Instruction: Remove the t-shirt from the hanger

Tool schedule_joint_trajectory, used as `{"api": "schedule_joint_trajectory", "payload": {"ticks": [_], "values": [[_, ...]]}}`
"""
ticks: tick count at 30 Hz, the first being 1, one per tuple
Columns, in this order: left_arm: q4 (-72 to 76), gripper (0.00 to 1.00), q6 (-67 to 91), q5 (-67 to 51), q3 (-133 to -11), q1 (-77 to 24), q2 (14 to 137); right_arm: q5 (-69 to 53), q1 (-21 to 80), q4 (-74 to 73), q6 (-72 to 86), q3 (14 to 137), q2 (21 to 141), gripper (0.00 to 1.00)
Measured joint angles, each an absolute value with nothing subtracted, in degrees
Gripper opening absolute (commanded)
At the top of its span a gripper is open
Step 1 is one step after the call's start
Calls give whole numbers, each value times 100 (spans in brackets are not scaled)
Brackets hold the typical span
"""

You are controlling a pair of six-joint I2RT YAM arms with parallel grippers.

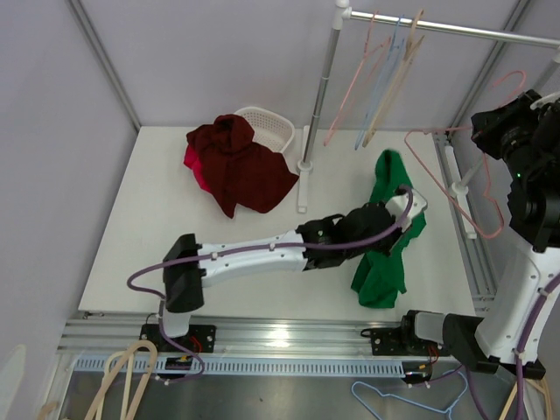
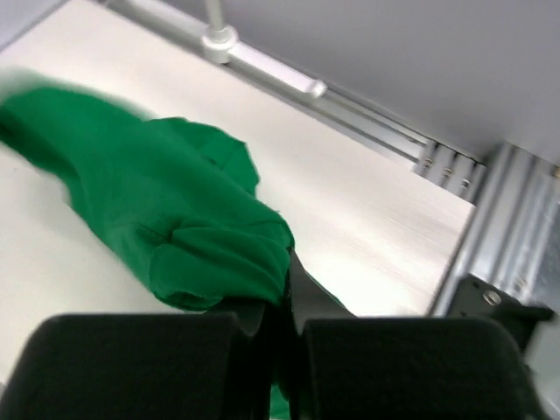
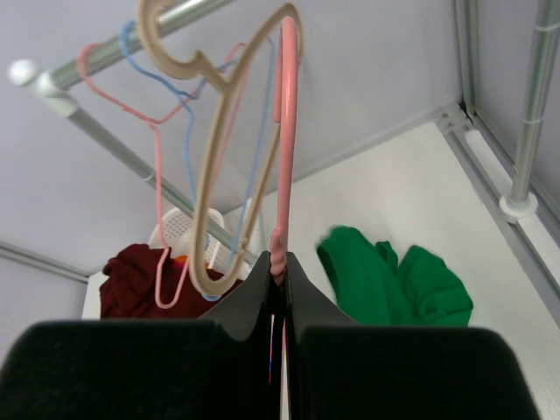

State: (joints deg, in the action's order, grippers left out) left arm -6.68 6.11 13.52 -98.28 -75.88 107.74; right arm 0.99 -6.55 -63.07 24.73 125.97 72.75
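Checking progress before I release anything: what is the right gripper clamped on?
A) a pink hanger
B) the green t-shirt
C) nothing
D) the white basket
A: the right gripper is shut on the pink hanger, which carries no cloth, while the green t-shirt is pinched in the left gripper.

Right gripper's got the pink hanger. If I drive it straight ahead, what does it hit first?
Probably the beige hanger on the rail, just ahead of the right gripper and the pink hanger it grips; depth is hard to judge.
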Motion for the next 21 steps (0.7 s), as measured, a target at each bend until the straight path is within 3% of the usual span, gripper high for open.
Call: {"api": "schedule_joint_trajectory", "payload": {"ticks": [4, 9, 15, 21], "values": [[-1396, 1, 993, 1105, -10650, -7172, 11480, -89, -655, -6407, 2381, 12905, 7116, 0], [-1837, 1, 1271, 886, -10243, -7192, 11598, -78, -655, -6066, 2176, 12307, 6687, 0], [-2167, 1, 1339, 860, -9124, -7277, 10866, -187, -655, -5063, 1782, 11461, 6593, 0], [-2620, 1, 1162, 703, -9782, -6842, 9638, -539, -655, -3850, 1566, 10728, 6794, 0]]}}
